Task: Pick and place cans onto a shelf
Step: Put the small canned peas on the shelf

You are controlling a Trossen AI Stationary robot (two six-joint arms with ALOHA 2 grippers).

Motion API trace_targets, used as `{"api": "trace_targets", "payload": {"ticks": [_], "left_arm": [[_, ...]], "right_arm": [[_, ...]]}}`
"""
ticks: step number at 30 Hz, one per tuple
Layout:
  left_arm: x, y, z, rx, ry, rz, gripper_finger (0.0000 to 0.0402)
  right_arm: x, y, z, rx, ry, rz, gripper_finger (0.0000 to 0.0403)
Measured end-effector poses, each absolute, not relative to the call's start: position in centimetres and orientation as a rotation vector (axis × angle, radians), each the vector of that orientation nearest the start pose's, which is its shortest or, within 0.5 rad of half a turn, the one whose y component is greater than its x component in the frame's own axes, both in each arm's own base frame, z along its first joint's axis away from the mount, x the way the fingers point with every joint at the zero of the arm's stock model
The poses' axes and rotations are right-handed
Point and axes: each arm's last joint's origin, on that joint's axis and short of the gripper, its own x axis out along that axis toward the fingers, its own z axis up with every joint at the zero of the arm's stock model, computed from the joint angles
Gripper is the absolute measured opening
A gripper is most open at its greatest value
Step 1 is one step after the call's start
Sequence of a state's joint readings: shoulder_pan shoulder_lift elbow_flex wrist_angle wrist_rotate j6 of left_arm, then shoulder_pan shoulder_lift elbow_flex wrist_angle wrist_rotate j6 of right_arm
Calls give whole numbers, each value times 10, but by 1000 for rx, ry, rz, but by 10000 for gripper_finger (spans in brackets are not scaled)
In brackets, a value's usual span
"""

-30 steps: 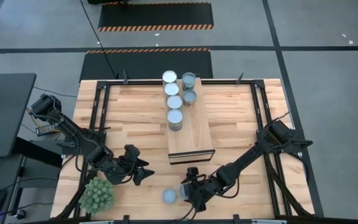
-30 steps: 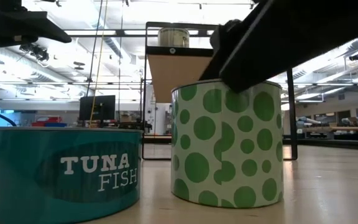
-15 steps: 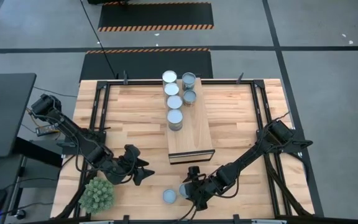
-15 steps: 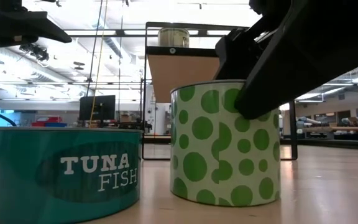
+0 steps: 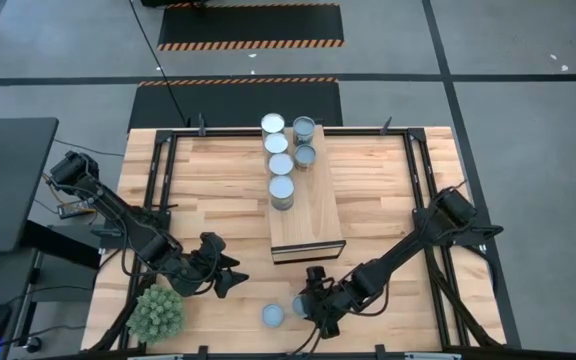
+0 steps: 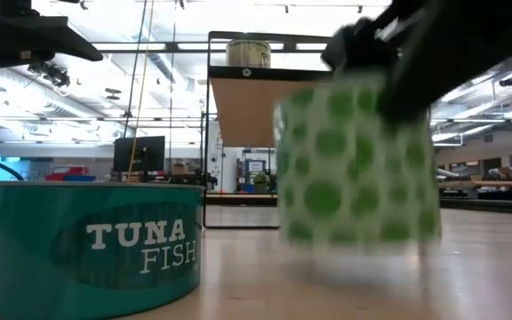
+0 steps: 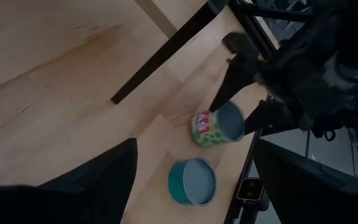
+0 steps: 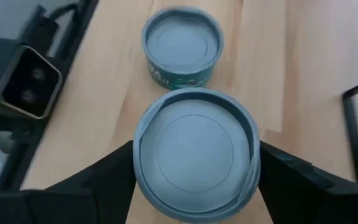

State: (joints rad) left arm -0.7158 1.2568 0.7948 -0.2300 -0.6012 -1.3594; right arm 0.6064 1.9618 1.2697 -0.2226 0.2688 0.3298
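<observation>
On the butcher-block tabletop [image 5: 218, 190], the shelf [image 5: 306, 215] runs from the far edge toward the middle, carrying four silvery cans [image 5: 279, 165] in a row with two duller cans [image 5: 304, 142] beside them. The right gripper [image 5: 308, 300], near the front edge just below the shelf's end face, has its fingers [image 8: 101, 177] closed around the green-spotted can [image 6: 356, 164], which a second ago stood flat on the wood and now shows blurred, shifted sideways and clear of the tabletop in the low view. The teal tuna can [image 5: 273, 315] sits just beside it, unmoved. The left gripper [image 5: 230, 275] hangs over the front left part of the tabletop as before, fingers spread wide and holding nothing, near the spiky green plant ball [image 5: 156, 314] at the front left corner. From above, the arm covers most of the spotted can; its label cannot be read in the blur.
</observation>
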Motion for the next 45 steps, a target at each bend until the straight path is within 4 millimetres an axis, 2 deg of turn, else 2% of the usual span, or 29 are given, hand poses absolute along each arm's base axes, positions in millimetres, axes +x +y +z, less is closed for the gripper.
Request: {"api": "trace_targets", "payload": {"ticks": [5,12,17,21,25,29,33,36,40,45], "left_arm": [[203,-155,241,-900,509,266,322],[203,-155,241,-908,508,268,322],[203,-155,241,-914,503,275,322],[203,-155,240,-910,506,278,322],[203,-154,239,-902,511,283,322],[202,-154,239,-873,517,281,322],[202,-154,239,-870,518,281,322],[202,-154,239,-871,518,281,322],[202,-154,239,-874,516,277,322],[202,-154,239,-873,517,276,322]], "right_arm": [[328,218,198,-63,827,194,292],[302,200,268,-20,690,197,293],[283,178,311,-59,561,96,297],[271,150,331,-100,528,-41,297],[267,113,336,-104,601,-166,297],[273,74,333,-89,683,-236,296],[282,41,320,-85,710,-263,295],[286,18,303,-52,728,-282,295],[288,-7,289,-24,718,-343,295],[291,-26,288,-26,704,-362,296]]}}
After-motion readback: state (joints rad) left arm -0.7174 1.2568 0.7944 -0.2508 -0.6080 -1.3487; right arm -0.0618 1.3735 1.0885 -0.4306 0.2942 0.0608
